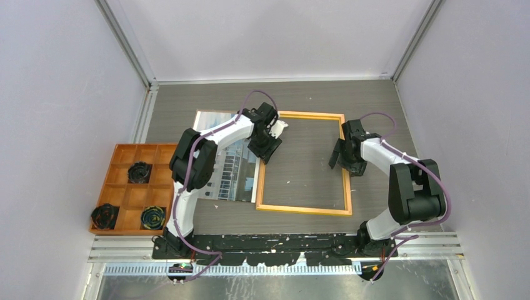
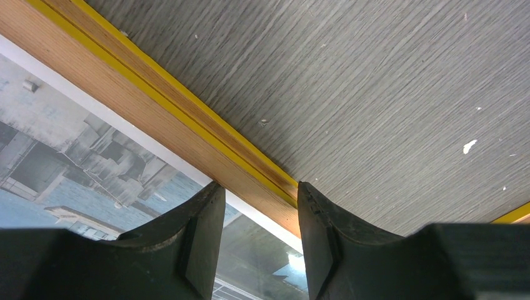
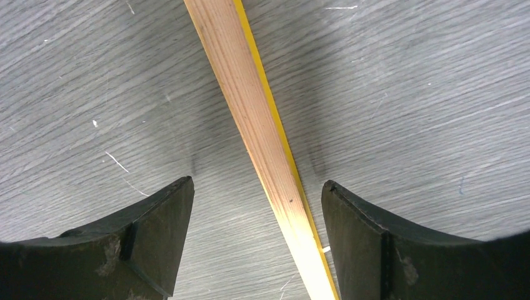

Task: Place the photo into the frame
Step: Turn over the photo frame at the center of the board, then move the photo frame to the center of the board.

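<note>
The frame (image 1: 303, 209) lies flat in the middle of the table, wood-coloured edges up, with the grey tabletop showing through it. The photo (image 1: 234, 172) lies picture up to its left, its right edge at the frame's left bar. My left gripper (image 1: 267, 144) is at that bar near its middle. In the left wrist view my left gripper (image 2: 257, 186) is shut on the frame's bar (image 2: 156, 106), with the photo (image 2: 75, 156) beside it. My right gripper (image 1: 341, 156) hangs over the right bar. In the right wrist view my right gripper (image 3: 257, 184) is open, straddling the bar (image 3: 250, 106) without touching it.
An orange compartment tray (image 1: 131, 195) sits at the table's left edge with three black round parts, one of them (image 1: 139, 172) in a far cell. White walls close off the left, back and right. The arms' bases stand on the rail at the near edge.
</note>
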Controlling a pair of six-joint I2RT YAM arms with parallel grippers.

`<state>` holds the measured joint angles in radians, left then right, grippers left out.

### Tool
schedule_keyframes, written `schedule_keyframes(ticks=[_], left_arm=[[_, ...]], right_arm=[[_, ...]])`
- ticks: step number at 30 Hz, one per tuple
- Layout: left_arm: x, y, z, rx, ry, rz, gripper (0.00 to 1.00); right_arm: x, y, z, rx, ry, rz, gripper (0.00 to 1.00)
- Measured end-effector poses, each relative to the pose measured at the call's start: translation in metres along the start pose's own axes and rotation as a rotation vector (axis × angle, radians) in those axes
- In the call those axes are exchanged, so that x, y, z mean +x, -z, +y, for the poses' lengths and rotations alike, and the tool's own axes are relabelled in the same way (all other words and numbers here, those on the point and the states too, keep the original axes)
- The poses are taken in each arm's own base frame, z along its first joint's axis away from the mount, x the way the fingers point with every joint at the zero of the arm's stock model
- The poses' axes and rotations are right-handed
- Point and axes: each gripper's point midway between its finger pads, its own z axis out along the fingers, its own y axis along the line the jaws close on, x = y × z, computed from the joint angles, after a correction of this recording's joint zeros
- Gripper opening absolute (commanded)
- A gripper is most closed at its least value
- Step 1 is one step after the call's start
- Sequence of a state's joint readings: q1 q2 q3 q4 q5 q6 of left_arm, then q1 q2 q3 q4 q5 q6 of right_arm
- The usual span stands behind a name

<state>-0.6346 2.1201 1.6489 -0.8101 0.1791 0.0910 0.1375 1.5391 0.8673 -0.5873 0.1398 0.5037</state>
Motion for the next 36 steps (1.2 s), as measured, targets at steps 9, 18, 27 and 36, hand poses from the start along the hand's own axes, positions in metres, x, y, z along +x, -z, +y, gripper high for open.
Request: schedule_keyframes(ticks=[9,18,27,36], left_arm=[[0.001,0.001,-0.002,0.009,0.002,0.005,0.48],[-0.001,0.001,-0.015,0.038,-0.013,0.002,0.45],[-0.021,0.003,-0.044,0.067,-0.074,-0.038,0.45],[-0.048,0.013,-0.062,0.126,-0.086,-0.083,0.69]], right_arm=[[-0.012,0.013,0.002,0.002,-0.003,-0.029,0.72],[-0.042,0.054,0.017,-0.091,-0.052,-0.151,0.62],[-0.019,0.046,0.032,-0.2,-0.095,-0.088,0.6],[-0.017,0.052,0.04,-0.265,-0.106,-0.099,0.74]])
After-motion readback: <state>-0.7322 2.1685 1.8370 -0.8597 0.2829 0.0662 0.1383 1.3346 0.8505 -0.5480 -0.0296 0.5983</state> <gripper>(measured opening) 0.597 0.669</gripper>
